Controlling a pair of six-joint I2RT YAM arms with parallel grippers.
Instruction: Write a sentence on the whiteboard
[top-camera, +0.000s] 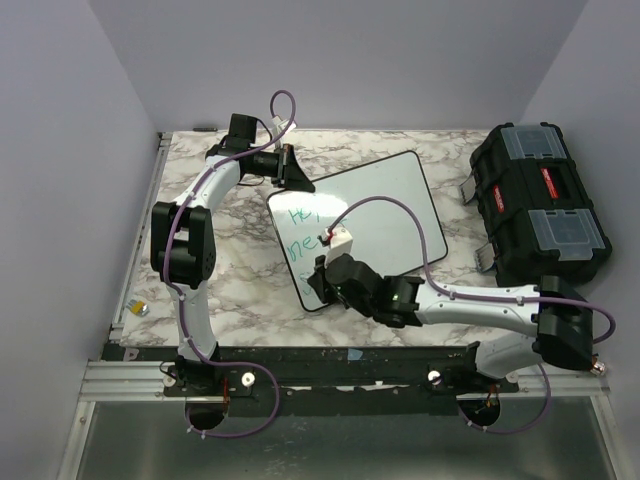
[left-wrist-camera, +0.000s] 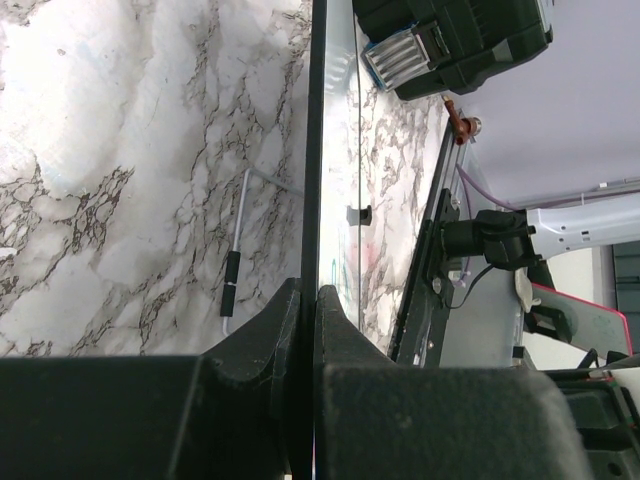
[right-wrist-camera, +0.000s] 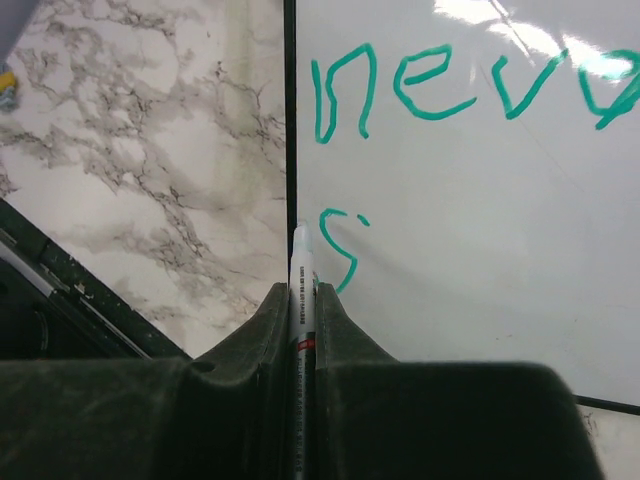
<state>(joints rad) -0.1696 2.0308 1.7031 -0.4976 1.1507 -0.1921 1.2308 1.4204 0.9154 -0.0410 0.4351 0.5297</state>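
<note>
The whiteboard (top-camera: 375, 215) is held tilted above the marble table. Its sentence (top-camera: 300, 232) is in green-teal marker along the left side. The right wrist view shows "nev" and more (right-wrist-camera: 430, 85), with an "S" (right-wrist-camera: 338, 245) started below. My left gripper (top-camera: 292, 170) is shut on the whiteboard's far left edge (left-wrist-camera: 312, 180). My right gripper (top-camera: 325, 278) is shut on a white marker (right-wrist-camera: 301, 285), whose tip sits at the board's left edge beside the "S". The marker's tip itself is hidden.
A black plastic toolbox (top-camera: 535, 205) with clear lid compartments stands at the right of the table. A small yellow and silver object (top-camera: 141, 308) lies just inside the table's left edge. A thin white and black cable (left-wrist-camera: 235, 260) lies on the marble.
</note>
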